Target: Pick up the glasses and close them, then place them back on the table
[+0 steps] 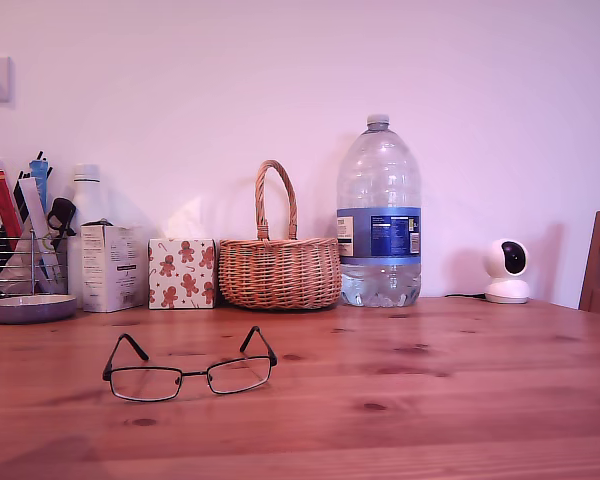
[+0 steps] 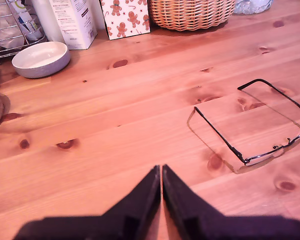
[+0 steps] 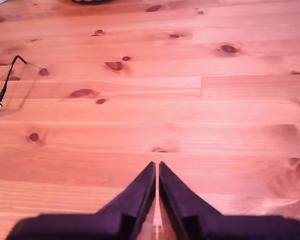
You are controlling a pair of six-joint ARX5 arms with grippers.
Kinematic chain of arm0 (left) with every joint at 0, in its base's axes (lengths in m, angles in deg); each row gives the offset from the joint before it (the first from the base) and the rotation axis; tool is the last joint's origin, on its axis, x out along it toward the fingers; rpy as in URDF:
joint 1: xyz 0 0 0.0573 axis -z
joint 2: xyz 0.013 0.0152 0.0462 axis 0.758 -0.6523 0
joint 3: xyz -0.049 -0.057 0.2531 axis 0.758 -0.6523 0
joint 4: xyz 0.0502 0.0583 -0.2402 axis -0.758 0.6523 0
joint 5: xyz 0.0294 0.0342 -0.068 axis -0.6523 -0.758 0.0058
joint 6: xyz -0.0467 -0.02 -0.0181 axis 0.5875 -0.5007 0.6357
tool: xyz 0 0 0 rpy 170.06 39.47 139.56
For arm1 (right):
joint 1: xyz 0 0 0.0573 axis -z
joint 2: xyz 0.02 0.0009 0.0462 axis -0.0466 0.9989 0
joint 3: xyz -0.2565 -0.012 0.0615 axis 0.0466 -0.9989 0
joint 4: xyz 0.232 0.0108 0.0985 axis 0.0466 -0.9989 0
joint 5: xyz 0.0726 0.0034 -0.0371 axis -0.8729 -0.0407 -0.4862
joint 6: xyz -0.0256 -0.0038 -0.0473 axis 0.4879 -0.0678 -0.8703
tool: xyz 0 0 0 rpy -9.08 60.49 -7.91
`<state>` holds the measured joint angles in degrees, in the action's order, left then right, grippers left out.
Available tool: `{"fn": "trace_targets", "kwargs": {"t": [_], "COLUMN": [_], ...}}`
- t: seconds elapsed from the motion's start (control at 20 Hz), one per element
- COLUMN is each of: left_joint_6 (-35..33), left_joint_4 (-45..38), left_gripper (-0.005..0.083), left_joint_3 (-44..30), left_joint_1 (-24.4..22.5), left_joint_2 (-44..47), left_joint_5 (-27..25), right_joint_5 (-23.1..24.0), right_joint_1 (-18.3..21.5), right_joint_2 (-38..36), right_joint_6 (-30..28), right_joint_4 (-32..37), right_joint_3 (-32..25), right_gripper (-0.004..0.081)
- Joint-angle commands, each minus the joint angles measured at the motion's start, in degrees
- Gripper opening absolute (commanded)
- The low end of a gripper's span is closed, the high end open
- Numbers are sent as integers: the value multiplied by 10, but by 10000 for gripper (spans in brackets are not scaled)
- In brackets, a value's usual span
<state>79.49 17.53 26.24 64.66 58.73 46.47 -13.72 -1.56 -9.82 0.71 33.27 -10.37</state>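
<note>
You'll find the glasses [image 1: 190,368] lying open on the table [image 1: 460,400], in front of the wicker basket [image 1: 280,270]. My first gripper [image 2: 161,170] and my second gripper [image 3: 156,166] look pinched together, empty.

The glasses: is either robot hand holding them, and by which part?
Neither. The glasses lie open on the table, untouched; both grippers are shut on nothing.

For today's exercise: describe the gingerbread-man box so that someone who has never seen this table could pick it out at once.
Start at the wooden table and look along the wall to the wicker basket with its tall looped handle. The gingerbread-man box stands right beside the basket, on its exterior-view left. It is the only patterned thing there: white with orange-brown gingerbread figures, unlike the plain white carton on its other side.
</note>
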Motion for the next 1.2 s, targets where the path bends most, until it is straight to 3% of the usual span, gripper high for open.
{"fn": "trace_targets", "kwargs": {"t": [0.0,0.3,0.4,0.5,0.65,0.85,1.05,1.15], "left_joint_6": [14,14,21,59,50,-42,-151,-155], "left_joint_4": [-69,-70,-88,-130,-160,-129,-74,-75], "left_gripper": [-19,-19,-19,-19,-19,-19,-19,-19], "left_joint_3": [-12,-12,-12,-12,-7,28,90,112], "left_joint_1": [2,2,2,2,2,13,61,86], "left_joint_2": [-2,-2,-2,-2,-3,-39,-115,-157], "left_joint_5": [101,111,133,179,241,308,346,378], "right_joint_5": [42,36,3,-40,-96,-122,-122,-122], "right_joint_1": [-2,-2,-2,-3,-12,-46,-97,-123], "right_joint_2": [3,3,3,3,3,3,11,22], "right_joint_6": [-23,-21,10,82,116,113,113,113], "right_joint_4": [164,169,178,202,207,207,207,209], "right_joint_3": [2,2,2,2,2,2,2,2], "right_gripper": [-13,-13,-13,-13,-13,-13,-13,-13]}}
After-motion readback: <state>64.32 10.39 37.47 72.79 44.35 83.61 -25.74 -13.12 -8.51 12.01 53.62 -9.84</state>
